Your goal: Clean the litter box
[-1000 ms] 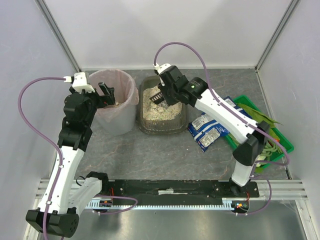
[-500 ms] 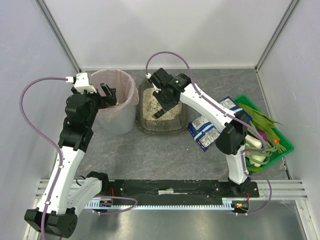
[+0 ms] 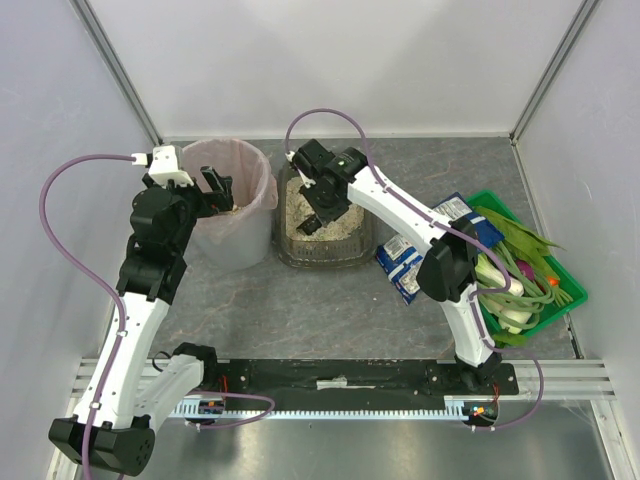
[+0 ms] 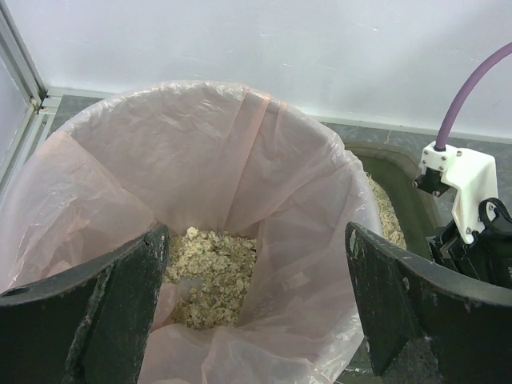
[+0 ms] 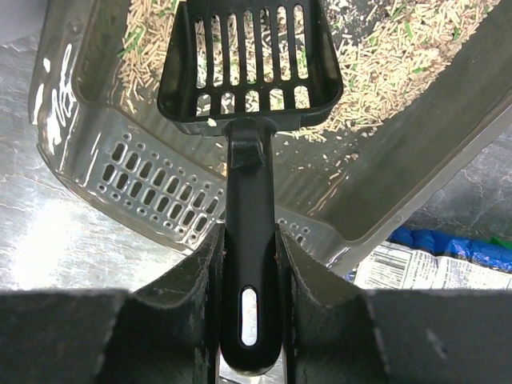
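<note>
The litter box (image 3: pixel 352 252), a dark tray of pale granules (image 5: pixel 384 56), sits mid-table. My right gripper (image 3: pixel 322 208) hangs over it, shut on the handle (image 5: pixel 250 264) of a black slotted scoop (image 5: pixel 252 60). The scoop head is down on the granules near the tray's perforated wall (image 5: pixel 120 172) and looks nearly empty. My left gripper (image 3: pixel 215 188) is open at the rim of the pink-lined bin (image 3: pixel 232 210), holding nothing. In the left wrist view its fingers (image 4: pixel 120 296) straddle the bin's mouth, with granules (image 4: pixel 212 272) at the bottom and the litter box rim (image 4: pixel 404 200) to the right.
A green crate of vegetables (image 3: pixel 565 285) stands at the right edge. Blue and white packets (image 3: pixel 410 262) lie between it and the litter box. The bin touches the tray's left side. Enclosure walls close in the back and both sides.
My right arm swung left and lowered the scoop from above the tray's far end onto the granules. The left arm stayed put.
</note>
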`<state>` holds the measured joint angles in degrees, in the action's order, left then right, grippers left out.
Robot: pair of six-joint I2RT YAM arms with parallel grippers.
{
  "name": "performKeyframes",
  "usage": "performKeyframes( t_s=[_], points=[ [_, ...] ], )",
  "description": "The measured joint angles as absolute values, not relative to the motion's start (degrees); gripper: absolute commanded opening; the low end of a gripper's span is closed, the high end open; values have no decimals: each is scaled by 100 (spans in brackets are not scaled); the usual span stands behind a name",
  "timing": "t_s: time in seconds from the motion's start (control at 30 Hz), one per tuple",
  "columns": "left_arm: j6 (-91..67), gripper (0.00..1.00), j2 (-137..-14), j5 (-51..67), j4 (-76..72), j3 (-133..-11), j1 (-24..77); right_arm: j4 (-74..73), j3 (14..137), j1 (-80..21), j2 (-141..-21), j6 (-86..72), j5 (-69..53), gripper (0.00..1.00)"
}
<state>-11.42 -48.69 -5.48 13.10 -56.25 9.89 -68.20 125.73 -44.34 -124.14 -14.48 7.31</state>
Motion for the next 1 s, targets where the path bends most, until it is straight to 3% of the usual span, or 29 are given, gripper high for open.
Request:
performKeyframes(
  t_s=[0.77, 1.0],
  points=[
    [-1142, 96, -4869, -563, 1310, -5625, 1061, -5269, 11730, -4488, -12551, -2759, 1105, 0],
    [-1142, 96, -4847, -563, 1310, -5625, 1074, -5111, 11194, -4593, -12020, -2792, 1396, 0]
  ],
)
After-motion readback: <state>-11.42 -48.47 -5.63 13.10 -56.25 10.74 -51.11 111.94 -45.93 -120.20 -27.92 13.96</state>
